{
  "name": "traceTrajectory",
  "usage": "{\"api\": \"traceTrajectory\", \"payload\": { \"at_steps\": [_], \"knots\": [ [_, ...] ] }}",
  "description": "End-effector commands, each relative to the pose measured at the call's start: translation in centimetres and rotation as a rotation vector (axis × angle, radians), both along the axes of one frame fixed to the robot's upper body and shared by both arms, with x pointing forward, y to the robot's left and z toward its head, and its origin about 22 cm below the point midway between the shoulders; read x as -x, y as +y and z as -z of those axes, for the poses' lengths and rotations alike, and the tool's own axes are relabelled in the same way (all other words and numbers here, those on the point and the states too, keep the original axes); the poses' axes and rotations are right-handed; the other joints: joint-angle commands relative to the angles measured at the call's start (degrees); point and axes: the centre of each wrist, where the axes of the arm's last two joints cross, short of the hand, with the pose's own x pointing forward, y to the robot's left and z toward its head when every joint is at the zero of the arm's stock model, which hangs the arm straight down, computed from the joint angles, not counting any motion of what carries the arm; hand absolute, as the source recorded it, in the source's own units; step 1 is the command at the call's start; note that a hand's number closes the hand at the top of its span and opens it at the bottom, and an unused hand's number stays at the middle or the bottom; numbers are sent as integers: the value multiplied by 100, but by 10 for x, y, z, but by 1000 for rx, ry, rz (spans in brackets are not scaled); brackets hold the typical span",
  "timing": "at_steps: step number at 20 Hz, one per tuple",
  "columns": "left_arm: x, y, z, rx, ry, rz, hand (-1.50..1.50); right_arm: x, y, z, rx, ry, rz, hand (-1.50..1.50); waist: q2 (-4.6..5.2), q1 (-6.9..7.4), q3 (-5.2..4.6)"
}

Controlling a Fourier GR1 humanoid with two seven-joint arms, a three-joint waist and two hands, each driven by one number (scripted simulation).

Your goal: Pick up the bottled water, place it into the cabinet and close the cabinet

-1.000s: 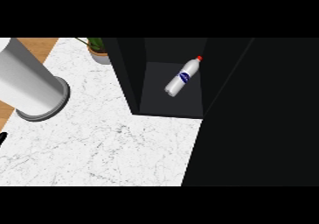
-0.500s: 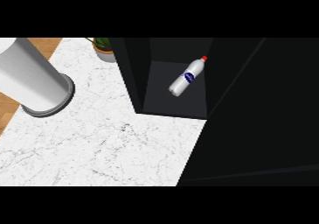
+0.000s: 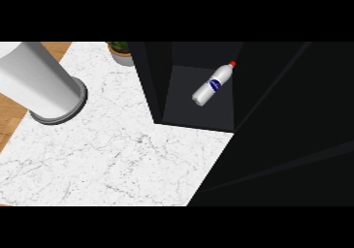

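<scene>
Bottle [image 3: 213, 85] lies tilted on the cabinet [image 3: 201, 104] floor, red cap up. Since two seconds ago our view has shifted and the left hand's tip has left the frame (neither hand shows now). Only closing remains, we judge.

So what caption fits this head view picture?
Water bottle lying inside the dark cabinet on the marble counter.

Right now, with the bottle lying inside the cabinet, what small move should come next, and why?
Probably keep swinging the cabinet door shut. The bottled water already lies on its side on the cabinet floor, and the front is open. Neither hand is in view, but the door is already swinging shut.
</scene>
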Motion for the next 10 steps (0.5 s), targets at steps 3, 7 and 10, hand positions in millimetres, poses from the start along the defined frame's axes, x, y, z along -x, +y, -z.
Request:
{"api": "traceTrajectory", "payload": {
  "at_steps": [3, 7, 10],
  "knots": [
    [-1, 14, -9, -8, -21, 5, -150, -11, 62, -8, 10, 128, -115, 150, 94, 126, 20],
    [4, 20, -10, 4, -38, 3, -150, -28, 79, -29, 42, 99, -269, 150, 80, 127, 54],
    [10, 26, -4, 4, -23, 7, -150, -58, 98, -44, 51, 133, -271, 150, 108, 6, 65]
  ]
}}
